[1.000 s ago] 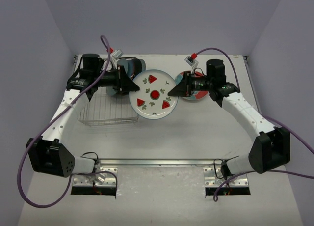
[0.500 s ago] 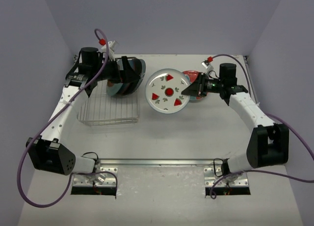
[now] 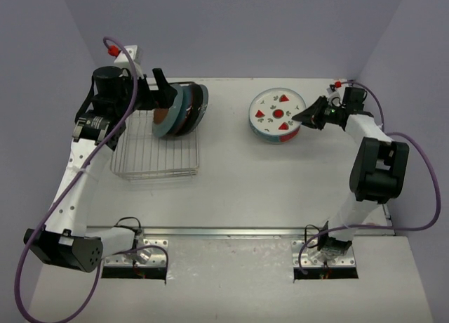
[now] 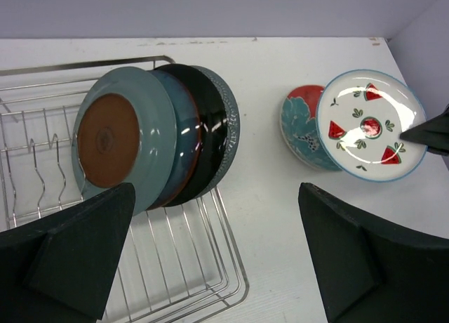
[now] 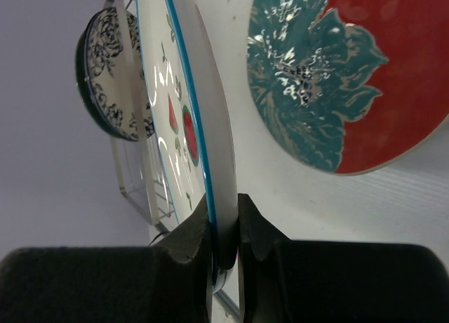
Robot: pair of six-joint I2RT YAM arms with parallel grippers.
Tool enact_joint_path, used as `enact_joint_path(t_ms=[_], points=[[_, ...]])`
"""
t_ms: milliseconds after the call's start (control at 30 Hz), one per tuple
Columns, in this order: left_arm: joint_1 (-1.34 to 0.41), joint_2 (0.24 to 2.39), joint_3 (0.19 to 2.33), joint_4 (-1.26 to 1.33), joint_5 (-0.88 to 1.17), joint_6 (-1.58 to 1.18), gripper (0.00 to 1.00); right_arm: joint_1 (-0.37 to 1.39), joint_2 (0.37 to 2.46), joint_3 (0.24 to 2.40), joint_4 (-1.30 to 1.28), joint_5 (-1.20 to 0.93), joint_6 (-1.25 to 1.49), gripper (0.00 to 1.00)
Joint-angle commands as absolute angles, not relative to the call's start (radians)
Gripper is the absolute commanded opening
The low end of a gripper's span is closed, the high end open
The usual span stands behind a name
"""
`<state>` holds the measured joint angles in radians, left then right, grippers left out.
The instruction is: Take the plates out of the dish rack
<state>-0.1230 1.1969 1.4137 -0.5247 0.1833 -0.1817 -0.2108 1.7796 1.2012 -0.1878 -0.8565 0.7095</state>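
Note:
Four plates stand on edge at the back right of the dish rack (image 3: 151,158) (image 4: 175,267): a grey-blue plate (image 4: 116,137) (image 3: 165,111), a dark teal plate (image 4: 188,137), a black plate and a dark plate with an ornate rim (image 4: 228,123) (image 5: 112,84). My left gripper (image 3: 158,95) (image 4: 221,267) hangs open over them, holding nothing. My right gripper (image 3: 309,116) (image 5: 224,221) is shut on the rim of the white plate with red shapes (image 3: 276,113) (image 4: 370,123) (image 5: 186,105). It holds that plate over the red-and-teal floral plate (image 3: 269,135) (image 4: 302,123) (image 5: 330,77), which lies on the table. A gap shows between the two.
The near part of the rack holds only bare wire. Purple cables loop off both arms. The white table (image 3: 280,189) ends at grey walls on three sides.
My left gripper let go of the white plate, opened wide and drew back left over the rack. My right arm carried that plate right and back, over the floral plate.

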Motion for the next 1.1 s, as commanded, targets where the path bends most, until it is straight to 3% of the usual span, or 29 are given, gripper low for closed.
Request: enact_joint_path(t_ms=[0,800,900,967,1067], points=[[-0.117,1.172,1.403,-0.509,0.122,-0.159,1.0,-0.207,1.855,1.348,-0.147,-0.912,0.704,0.0],[-0.117,1.175,1.364,-0.496,0.104,-0.156,1.0,-0.192,2.172,1.537,-0.282,-0.841,0.615,0.0],[-0.117,1.175,1.359,-0.496,0.097,-0.156,1.0,-0.188,2.184,1.592,-0.365,-0.789,0.58,0.16],[-0.117,1.177,1.353,-0.494,0.096,-0.158,1.0,-0.178,2.195,1.638,-0.422,-0.762,0.544,0.39],[-0.117,1.178,1.347,-0.491,0.084,-0.16,1.0,-0.166,2.211,1.723,-0.526,-0.722,0.513,0.55]])
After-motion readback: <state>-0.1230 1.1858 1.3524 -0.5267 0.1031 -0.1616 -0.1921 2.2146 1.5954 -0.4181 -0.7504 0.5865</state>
